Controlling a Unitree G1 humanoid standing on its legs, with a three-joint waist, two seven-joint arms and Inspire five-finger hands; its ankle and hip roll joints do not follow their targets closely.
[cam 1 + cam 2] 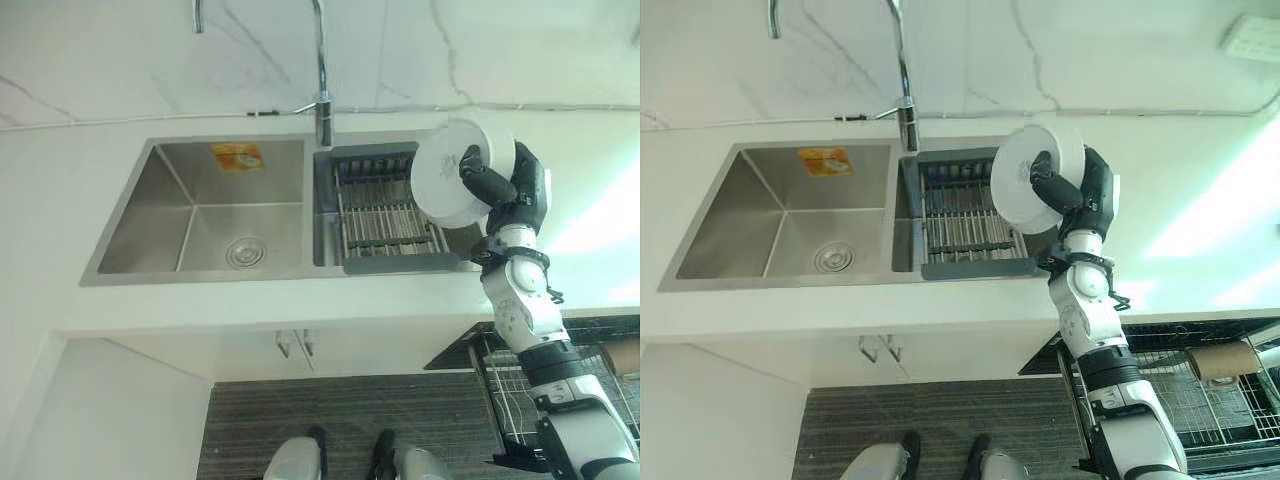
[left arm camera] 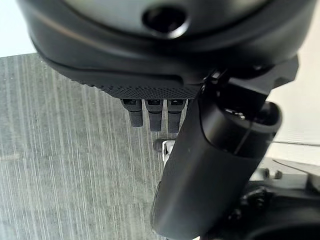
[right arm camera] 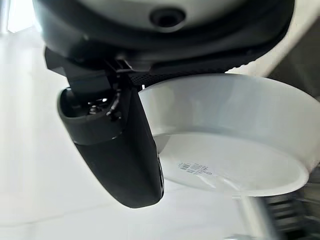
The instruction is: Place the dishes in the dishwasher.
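1. Our right hand has its thumb and fingers curled round a white bowl, gripping it at the rim.
2. We hold the bowl tilted on its side, lifted above the grey drying rack in the right basin of the steel sink.
3. The tap stands behind the rack.
4. The dishwasher rack sits pulled out below the counter.
5. Our left hand hangs over striped flooring, fingers relaxed and holding nothing.

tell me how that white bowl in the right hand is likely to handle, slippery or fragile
The white bowl looks glazed and glossy, so probably slick against the right hand, whose thumb presses its base. It appears rigid, likely ceramic, so a drop onto the sink or rack could chip it. Held on edge, it may twist in the grip.
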